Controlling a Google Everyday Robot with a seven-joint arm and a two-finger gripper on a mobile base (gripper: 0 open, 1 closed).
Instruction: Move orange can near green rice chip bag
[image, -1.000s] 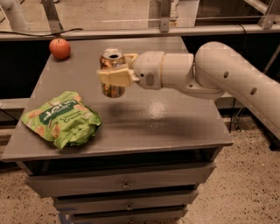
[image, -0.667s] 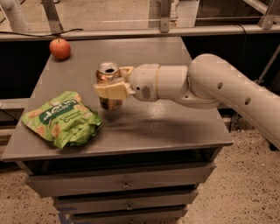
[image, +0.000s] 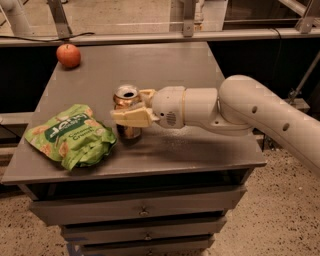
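The orange can stands upright on the grey table, just right of the green rice chip bag, a small gap between them. My gripper reaches in from the right with one pale finger on the near side of the can and one on the far side; the can's base seems to rest on the tabletop. The bag lies flat near the table's front left corner.
A red apple sits at the table's back left corner. My thick white arm stretches across the right half of the table. Drawers lie under the front edge. A metal rail and cable run behind the table.
The gripper has carried the can down, from mid-air near the table's middle to the tabletop beside the green bag.
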